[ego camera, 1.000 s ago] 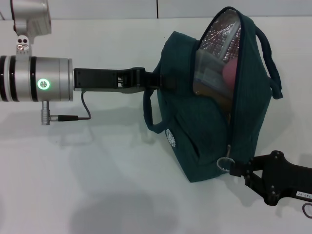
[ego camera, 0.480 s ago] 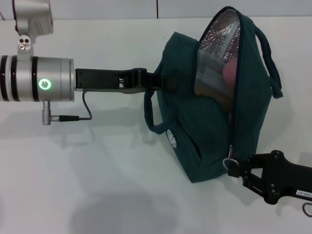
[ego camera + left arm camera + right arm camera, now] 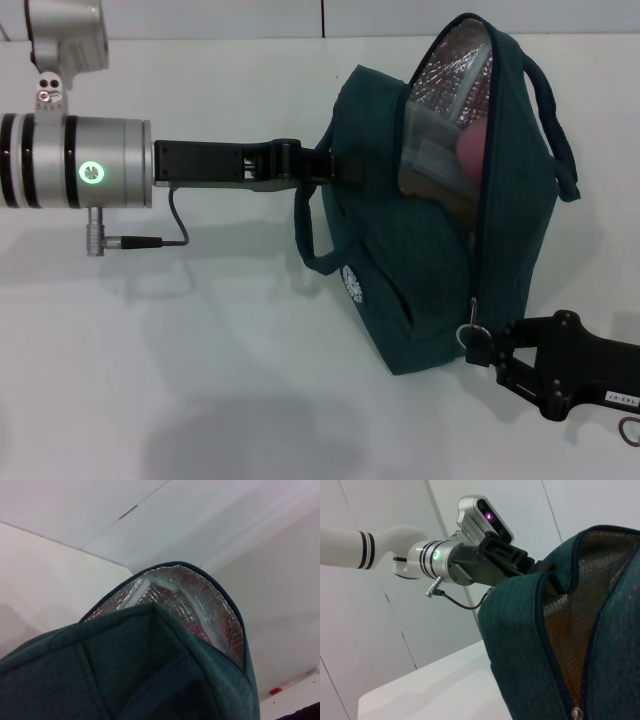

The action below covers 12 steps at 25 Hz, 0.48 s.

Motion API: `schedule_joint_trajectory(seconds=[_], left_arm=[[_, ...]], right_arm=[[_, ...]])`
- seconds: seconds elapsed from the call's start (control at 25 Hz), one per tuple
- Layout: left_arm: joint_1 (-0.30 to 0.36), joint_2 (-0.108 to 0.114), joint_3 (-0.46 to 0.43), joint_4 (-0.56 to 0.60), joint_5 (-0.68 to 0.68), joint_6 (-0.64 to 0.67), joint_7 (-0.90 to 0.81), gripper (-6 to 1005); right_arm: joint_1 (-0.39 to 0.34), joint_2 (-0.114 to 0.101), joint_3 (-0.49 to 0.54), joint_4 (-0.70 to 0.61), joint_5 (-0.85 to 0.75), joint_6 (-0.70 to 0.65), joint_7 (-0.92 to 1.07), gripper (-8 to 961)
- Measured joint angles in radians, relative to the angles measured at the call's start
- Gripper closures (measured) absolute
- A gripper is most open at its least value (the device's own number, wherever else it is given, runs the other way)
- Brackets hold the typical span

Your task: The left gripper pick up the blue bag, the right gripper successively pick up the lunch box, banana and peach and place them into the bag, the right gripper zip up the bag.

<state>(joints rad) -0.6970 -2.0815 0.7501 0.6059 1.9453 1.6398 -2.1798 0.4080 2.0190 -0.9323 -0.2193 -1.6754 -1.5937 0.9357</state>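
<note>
Over on the right side of the white counter (image 3: 200, 380) sits the blue bag (image 3: 430, 270), held up with its mouth partly unzipped so the silver foil lining (image 3: 455, 75) shows. Tucked inside you can make out the lunch box (image 3: 425, 150) as a clear pale block, with the pink peach (image 3: 472, 150) just to the right of it, touching it. Below those there's an orange-brown patch that's probably the banana (image 3: 450, 195), though it's too shadowed to be sure. The round white logo (image 3: 351, 283) faces the head camera on the bag's side.

The left hand (image 3: 335, 165) comes in from the left and is clamped on the bag's near wall, close to where a loop handle (image 3: 310, 240) hangs down. The right hand (image 3: 478, 345) sits at the bag's lower corner with its fingers slightly open at the ring-pull zipper (image 3: 472, 330) at the bottom end of the zip track.
</note>
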Motion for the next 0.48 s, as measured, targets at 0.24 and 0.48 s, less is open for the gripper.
schedule_joint_trajectory(seconds=[0.24, 0.48], left_arm=[[0.001, 0.0, 0.0, 0.0, 0.0, 0.0, 0.0, 890], [0.001, 0.0, 0.0, 0.0, 0.0, 0.0, 0.0, 886]], right_arm=[[0.001, 0.001, -0.001, 0.0, -0.001, 0.002, 0.0, 858], [0.002, 0.001, 0.0, 0.0, 0.001, 0.003, 0.0, 931]])
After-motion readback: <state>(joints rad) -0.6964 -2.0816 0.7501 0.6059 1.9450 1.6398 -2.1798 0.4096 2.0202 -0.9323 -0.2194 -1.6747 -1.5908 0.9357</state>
